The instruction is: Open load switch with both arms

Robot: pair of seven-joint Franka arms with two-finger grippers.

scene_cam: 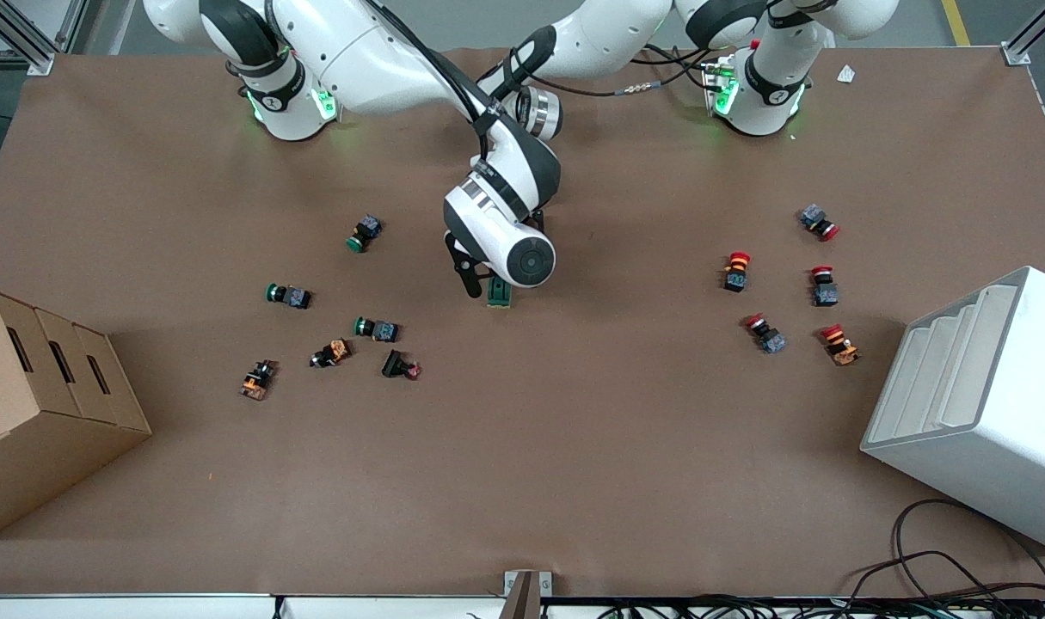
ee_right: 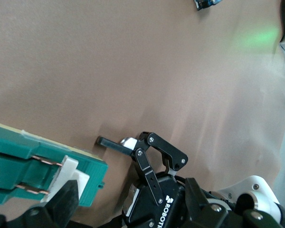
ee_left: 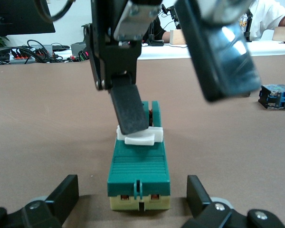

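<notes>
The load switch (scene_cam: 499, 294) is a dark-green block lying mid-table under both arms' wrists. In the left wrist view the load switch (ee_left: 138, 166) lies between the open fingers of my left gripper (ee_left: 132, 186), with a gap on each side. Its white toggle (ee_left: 140, 137) is at the end nearest that gripper. My right gripper (ee_left: 180, 107) comes down from above, open, with one finger (ee_left: 129, 109) resting on the toggle. The right wrist view shows the switch (ee_right: 19, 161), the toggle (ee_right: 69, 173) beside my right gripper (ee_right: 130, 190), and a left finger (ee_right: 109, 141) low over the table.
Green-capped push buttons (scene_cam: 376, 329) are scattered toward the right arm's end, red-capped ones (scene_cam: 823, 288) toward the left arm's end. A cardboard box (scene_cam: 40, 387) and a white stepped rack (scene_cam: 978, 404) stand at the table's two ends. Cables (scene_cam: 943, 567) lie at the near edge.
</notes>
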